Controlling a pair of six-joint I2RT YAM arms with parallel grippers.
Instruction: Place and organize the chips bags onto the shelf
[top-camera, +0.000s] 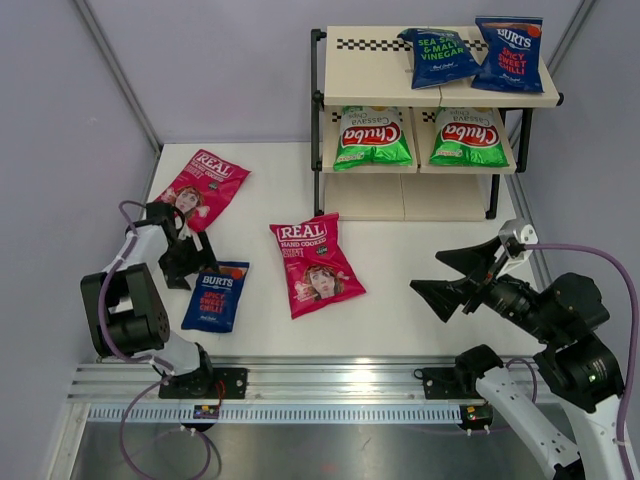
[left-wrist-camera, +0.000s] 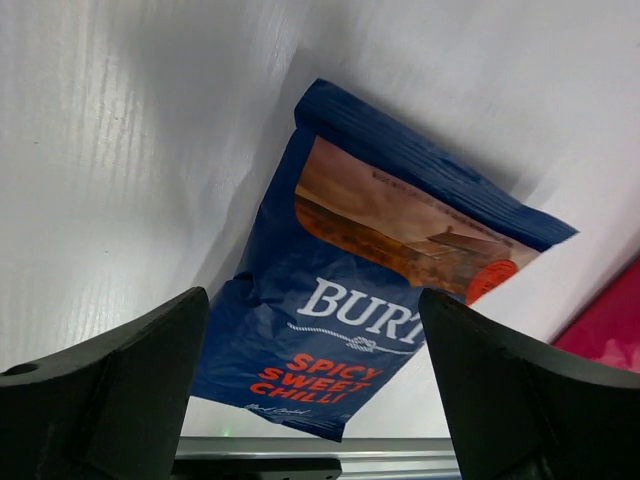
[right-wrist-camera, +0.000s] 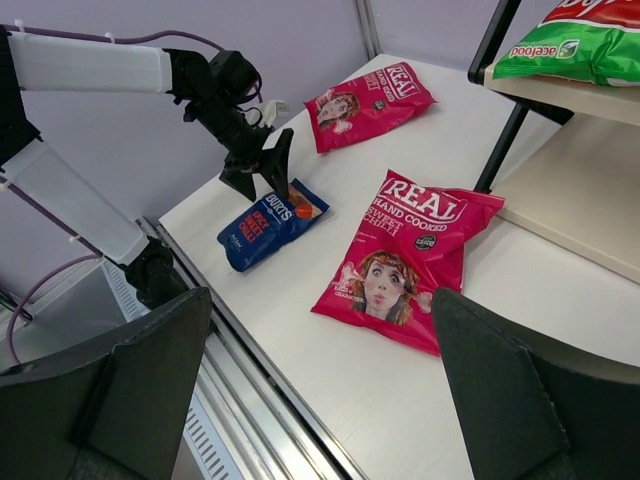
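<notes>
Jaws on the left gripper stand wide apart right over the blue BURTS bag, lower left of the top view (lined up to straddle it, I'd guess). The right gripper hangs spread open too at lower right, probably keeping clear of the shelf at upper right.

On the white worktop lie a pink REAL bag at upper left, a second REAL bag at centre and a blue BURTS bag at lower left. The shelf, upper right, bears two more BURTS bags on top and two green Chuba bags on its middle board.
</notes>
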